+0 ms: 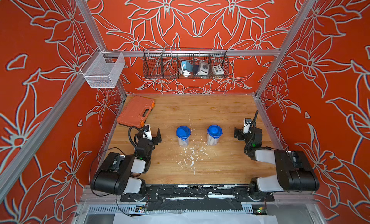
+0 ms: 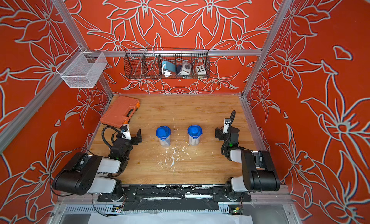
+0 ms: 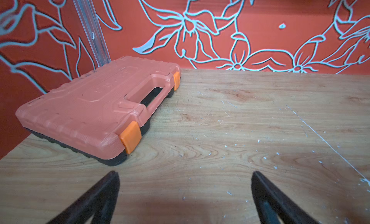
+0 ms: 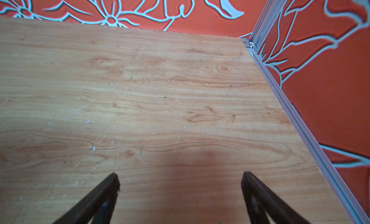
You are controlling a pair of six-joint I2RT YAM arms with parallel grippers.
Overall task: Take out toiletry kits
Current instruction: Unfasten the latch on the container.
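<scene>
Orange tool case [image 1: 135, 112] flat at the counter's [image 1: 220, 112] far left corner; blue-lidded clear jar [image 1: 183, 136] upright mid-counter, second jar [image 1: 214, 135] beside it, apart; white flecks [image 1: 192, 154] nearby; black wire basket [image 1: 152, 72] and white mesh basket [image 1: 100, 72] hung above.

place: lab robot cell | cues: aluminium frame [image 1: 250, 52], printed walls [image 1: 200, 22], wooden bench [image 1: 220, 162]

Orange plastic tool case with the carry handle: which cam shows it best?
Left wrist view: the orange plastic tool case sits close, with lid, handle and both latches clear. In both top views it is small. The right wrist view misses it.
</scene>
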